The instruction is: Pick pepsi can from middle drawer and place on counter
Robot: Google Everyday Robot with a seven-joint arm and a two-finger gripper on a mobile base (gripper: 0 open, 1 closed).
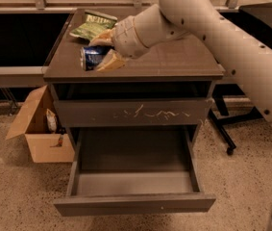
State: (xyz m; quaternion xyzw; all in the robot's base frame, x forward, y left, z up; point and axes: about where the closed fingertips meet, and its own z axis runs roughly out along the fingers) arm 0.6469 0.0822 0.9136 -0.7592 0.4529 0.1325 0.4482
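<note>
The pepsi can (90, 57), blue with a silver end, lies on its side between the tan fingers (110, 62) of my gripper (100, 51), which is shut on it. The can is over the front left part of the counter (174, 61); I cannot tell if it touches the surface. The middle drawer (134, 203) is pulled open below, and its grey inside has nothing in it. My white arm reaches in from the upper right.
A green crisp bag (93, 25) lies at the counter's back left, just behind the gripper. The shut drawer front with white scratches (133, 112) is above the open drawer. An open cardboard box (38, 129) stands on the floor at left. A black wheeled base (223, 129) is at right.
</note>
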